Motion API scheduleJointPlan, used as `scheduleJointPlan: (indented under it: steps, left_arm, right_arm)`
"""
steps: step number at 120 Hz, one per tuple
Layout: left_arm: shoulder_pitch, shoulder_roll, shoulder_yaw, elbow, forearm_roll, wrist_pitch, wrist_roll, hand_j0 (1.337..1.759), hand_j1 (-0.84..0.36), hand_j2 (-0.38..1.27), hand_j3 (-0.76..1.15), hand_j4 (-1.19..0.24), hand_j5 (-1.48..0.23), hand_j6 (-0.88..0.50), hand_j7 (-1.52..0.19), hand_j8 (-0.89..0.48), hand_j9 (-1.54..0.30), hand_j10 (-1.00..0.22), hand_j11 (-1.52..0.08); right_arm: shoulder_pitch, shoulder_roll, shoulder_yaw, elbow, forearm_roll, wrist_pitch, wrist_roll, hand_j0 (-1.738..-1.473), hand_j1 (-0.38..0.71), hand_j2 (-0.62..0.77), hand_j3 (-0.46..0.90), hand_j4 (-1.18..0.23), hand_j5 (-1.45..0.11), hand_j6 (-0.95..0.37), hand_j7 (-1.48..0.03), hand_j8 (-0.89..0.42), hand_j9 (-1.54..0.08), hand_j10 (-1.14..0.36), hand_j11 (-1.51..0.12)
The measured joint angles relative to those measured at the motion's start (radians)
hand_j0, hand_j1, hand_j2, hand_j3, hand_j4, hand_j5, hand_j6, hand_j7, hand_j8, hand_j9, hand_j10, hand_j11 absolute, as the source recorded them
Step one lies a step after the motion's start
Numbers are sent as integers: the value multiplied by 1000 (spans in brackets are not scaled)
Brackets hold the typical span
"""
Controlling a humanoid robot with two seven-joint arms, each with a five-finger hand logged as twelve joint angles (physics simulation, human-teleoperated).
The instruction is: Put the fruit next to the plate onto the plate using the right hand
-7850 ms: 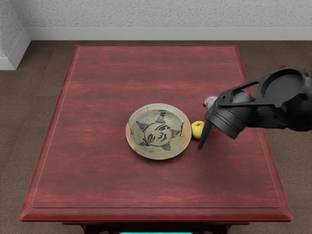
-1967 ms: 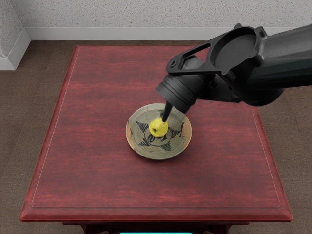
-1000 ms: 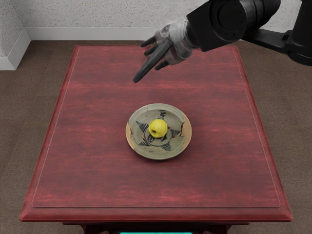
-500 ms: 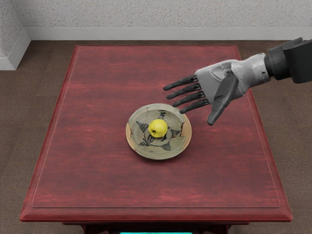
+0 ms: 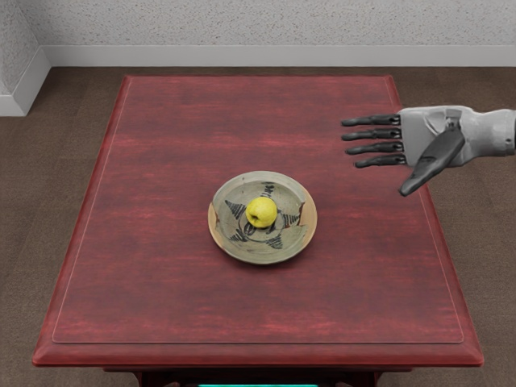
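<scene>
One hand shows, the right hand (image 5: 423, 139), held flat over the table's (image 5: 161, 161) right edge, well apart from the plate (image 5: 242, 251). Its fingers (image 5: 371, 121) are straight and slightly spread, pointing left, holding nothing; the thumb (image 5: 427, 165) slants down. The fruit (image 5: 261, 212) sits in the plate's middle.

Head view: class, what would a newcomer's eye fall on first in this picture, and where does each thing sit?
The bright yellow fruit stands out first, resting in the middle of the patterned plate at the centre of the red wooden table. Next comes the right hand, which hovers over the table's right edge with its fingers spread flat and holds nothing, well apart from the plate.
</scene>
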Motion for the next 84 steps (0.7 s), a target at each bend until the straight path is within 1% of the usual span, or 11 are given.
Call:
scheduleJointPlan:
  steps: [8,17,29,38,46,63,84]
  left_arm:
    - [0,0,0,0,0,0,0,1658,69,47,0,-234,-304,-234,-304,-234,-304,-234,-304]
    - [1,0,0,0,0,0,0,1658,69,47,0,-234,-304,-234,-304,-234,-304,-234,-304]
    - [0,0,0,0,0,0,0,1658,69,47,0,-234,-304,-234,-304,-234,-304,-234,-304]
    - [0,0,0,0,0,0,0,1658,69,47,0,-234,-304,-234,-304,-234,-304,-234,-304]
    - [0,0,0,0,0,0,0,1658,69,47,0,-234,-304,-234,-304,-234,-304,-234,-304]
    - [1,0,0,0,0,0,0,1658,69,47,0,-234,-304,-234,-304,-234,-304,-234,-304]
    - [1,0,0,0,0,0,0,1658,69,47,0,-234,-304,-234,-304,-234,-304,-234,-304]
  right_arm:
    - [-22,-14,1,16,-23,0,25,-1658,-289,-10,0,-48,-64,-48,-65,-48,-65,-49,-65]
    - [-55,-30,2,31,-47,0,39,-1658,-289,-10,0,-49,-65,-48,-65,-49,-65,-49,-65]
    - [-105,-70,14,51,-70,0,46,-1658,-289,-10,0,-49,-65,-48,-65,-49,-65,-49,-65]
    - [-157,-95,51,60,-82,0,45,-1658,-289,-10,0,-49,-65,-48,-66,-49,-65,-49,-65]
    - [-186,-130,73,84,-90,0,44,-1658,-289,-10,0,-49,-65,-48,-66,-49,-65,-49,-65]
    - [-207,-201,100,129,-97,0,41,-1658,-290,-9,0,-48,-65,-48,-65,-48,-65,-49,-65]
    - [-209,-213,134,157,-97,0,38,-1658,-292,-9,0,-46,-63,-46,-63,-47,-63,-48,-63]
